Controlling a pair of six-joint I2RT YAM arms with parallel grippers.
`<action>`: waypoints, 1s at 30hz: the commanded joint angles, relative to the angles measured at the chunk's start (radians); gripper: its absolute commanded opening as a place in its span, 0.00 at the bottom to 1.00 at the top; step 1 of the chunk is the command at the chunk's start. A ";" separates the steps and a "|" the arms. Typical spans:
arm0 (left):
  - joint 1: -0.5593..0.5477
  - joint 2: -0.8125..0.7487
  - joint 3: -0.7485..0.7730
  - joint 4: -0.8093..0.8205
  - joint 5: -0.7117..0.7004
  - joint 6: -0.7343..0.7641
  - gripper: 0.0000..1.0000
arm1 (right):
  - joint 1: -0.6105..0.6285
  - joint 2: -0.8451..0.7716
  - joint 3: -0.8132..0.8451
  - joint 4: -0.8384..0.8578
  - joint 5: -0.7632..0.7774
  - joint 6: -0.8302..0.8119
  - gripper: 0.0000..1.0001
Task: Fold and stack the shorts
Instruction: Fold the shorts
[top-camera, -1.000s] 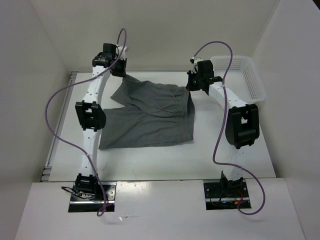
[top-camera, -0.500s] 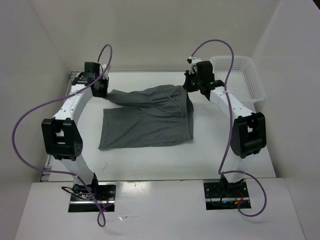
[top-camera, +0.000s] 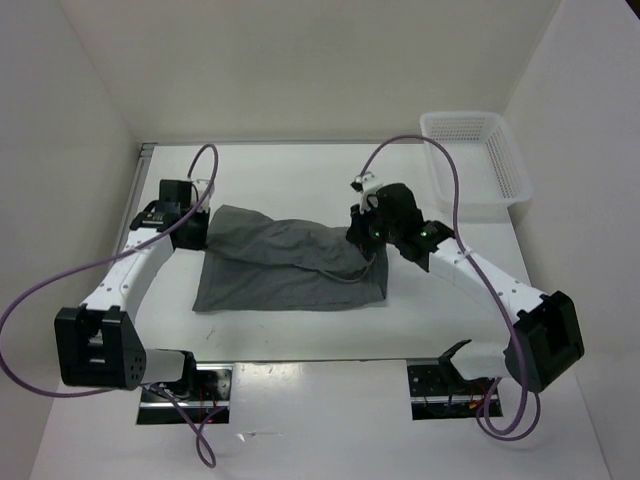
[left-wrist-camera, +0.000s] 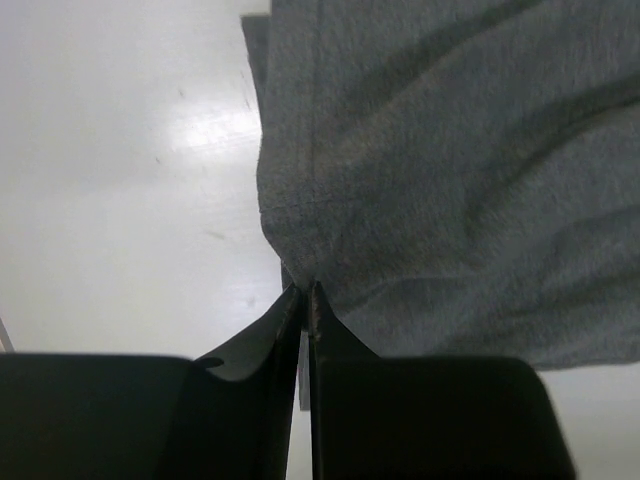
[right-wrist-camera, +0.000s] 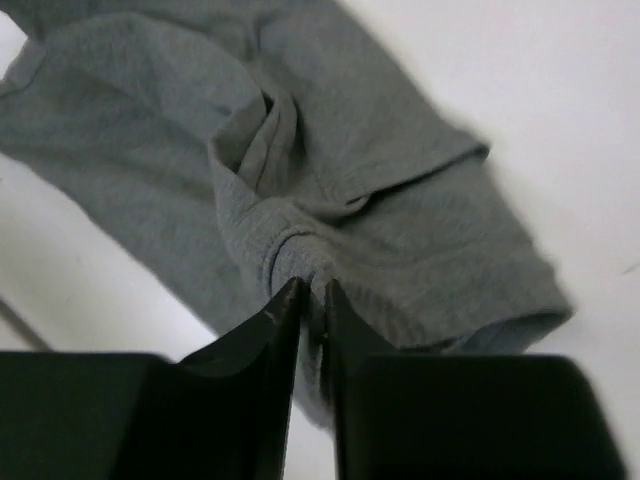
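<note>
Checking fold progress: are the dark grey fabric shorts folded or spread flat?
Folded loosely: the shorts lie doubled, a wrinkled upper layer over the lower one.

Robotics lab booth: bare white walls (top-camera: 330, 70), white tabletop (top-camera: 300, 170), two cabled arms (top-camera: 135, 270) bolted at its edge.

shorts (top-camera: 290, 270): on table (top-camera: 290, 180), centre | basket (top-camera: 512, 168): far-right of shorts

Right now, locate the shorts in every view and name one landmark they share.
Top external: shorts lie mid-table, between both arms.
Left wrist: shorts fill the upper right.
Right wrist: shorts spread across the upper middle.
Shared landmark: the white table around them.
</note>
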 joint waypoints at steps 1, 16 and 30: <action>-0.005 -0.060 -0.085 -0.038 0.050 0.003 0.12 | 0.018 -0.074 -0.093 -0.049 0.009 0.120 0.25; 0.025 0.030 0.009 0.005 0.057 0.003 0.53 | 0.028 -0.214 -0.192 -0.093 0.010 0.528 0.65; 0.162 0.419 0.119 0.065 0.244 0.003 0.51 | 0.018 -0.088 -0.179 0.029 0.047 0.577 0.61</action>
